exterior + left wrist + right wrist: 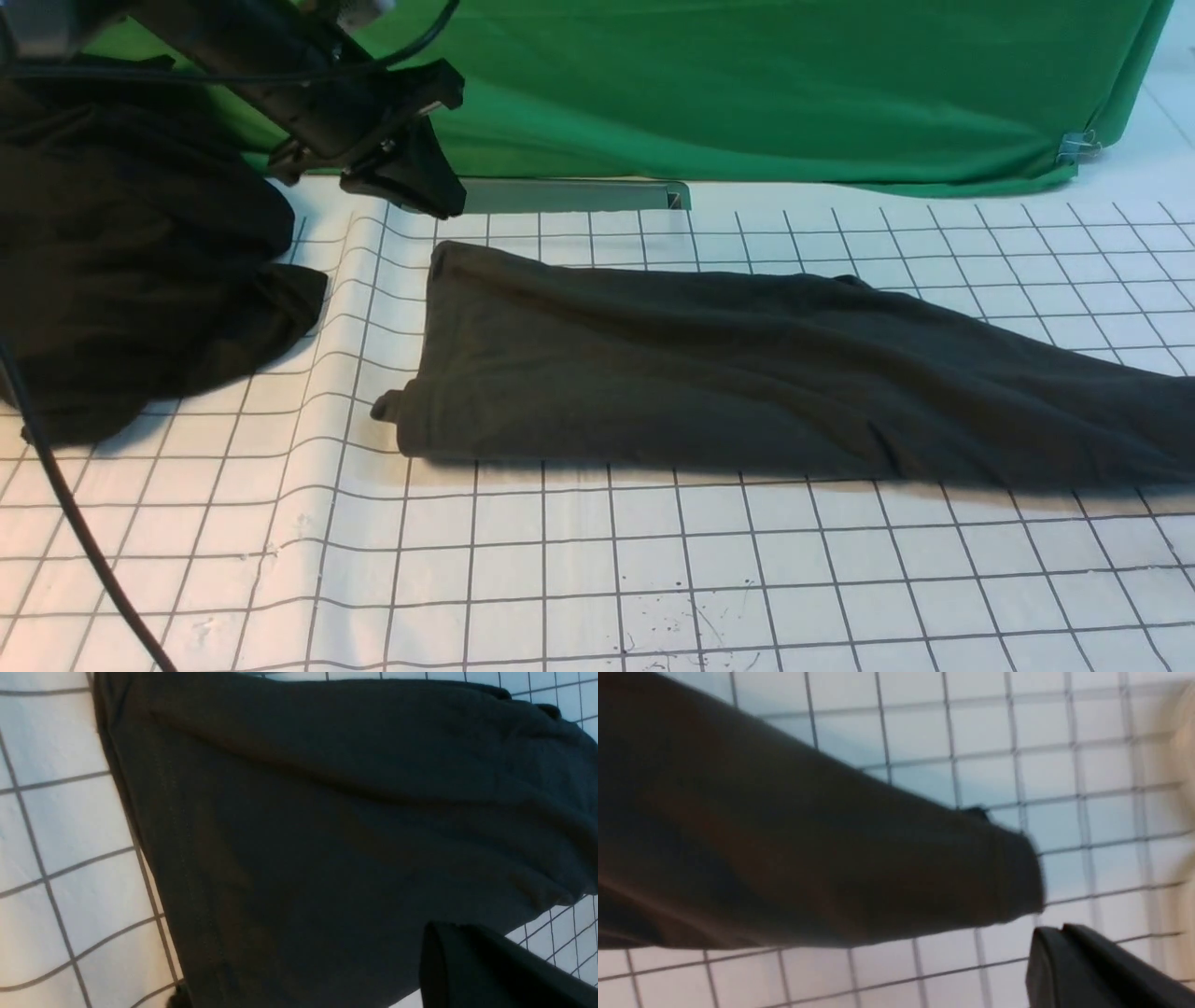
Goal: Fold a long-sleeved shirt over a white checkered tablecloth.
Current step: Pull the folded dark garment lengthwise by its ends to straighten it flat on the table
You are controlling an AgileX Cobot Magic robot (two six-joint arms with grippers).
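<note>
The long-sleeved shirt [747, 364] lies as a long dark charcoal strip across the white checkered tablecloth [653, 579], running from the middle left to the right edge. No logo shows. My left gripper [441, 198] hangs above the tablecloth just behind the shirt's left end. In the left wrist view its fingers [432, 927] are pressed together over the shirt [327, 812], holding nothing. My right arm is outside the front view. The right gripper [1052, 930] is shut and empty above the tablecloth [1087, 765], beside one end of the shirt [784, 849].
A blacker shapeless heap of cloth [121, 252] sits at the left edge. Plain green cloth [747, 84] hangs along the back, with a metal bar [579, 196] at its foot. A black cable [75, 532] crosses the near left corner.
</note>
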